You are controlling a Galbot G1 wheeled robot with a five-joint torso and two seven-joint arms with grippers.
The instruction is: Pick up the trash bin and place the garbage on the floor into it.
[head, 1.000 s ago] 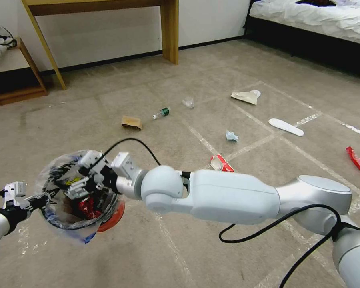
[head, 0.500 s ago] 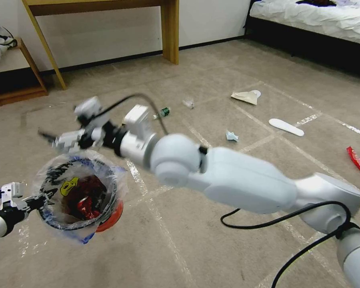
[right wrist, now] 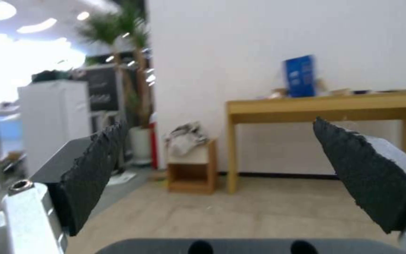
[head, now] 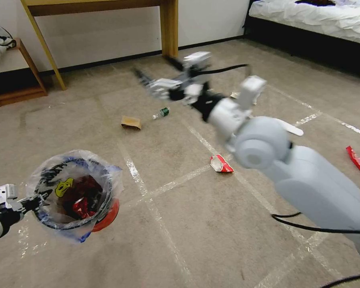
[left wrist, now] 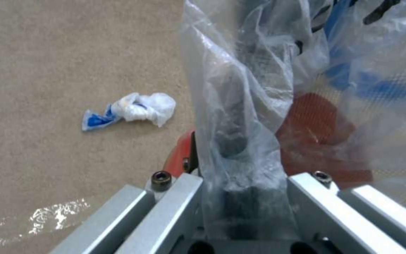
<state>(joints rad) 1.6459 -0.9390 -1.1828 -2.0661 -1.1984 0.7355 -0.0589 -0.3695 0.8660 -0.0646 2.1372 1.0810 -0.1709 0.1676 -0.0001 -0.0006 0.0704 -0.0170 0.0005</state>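
My left gripper [head: 33, 200] sits low at my left side, its jaws pinched on the rim of the trash bin [head: 108, 214], with the clear printed liner [left wrist: 240, 106] caught between them; the bin hangs clear of the floor [head: 180, 224]. Inside the bin, red wrappers [head: 82, 206] lie at the bottom. My right gripper [head: 156, 78] is raised and stretched forward over the middle of the room, jaws spread wide with nothing between them; its wrist view looks level toward a wooden table [right wrist: 325, 102] against the white wall. Garbage lying on the floor: a red and white snack wrapper [head: 221, 164] just beside a tape line near my right arm, a tan paper bag [head: 131, 122], a small clear bottle with a green label [head: 161, 113] near that bag, and a second red wrapper [head: 358, 160] far to my right. A flat white object [head: 286, 126] lies partly behind my right arm. A blue and white crumpled wrapper [left wrist: 130, 109] lies on the carpet just beside the held bin.
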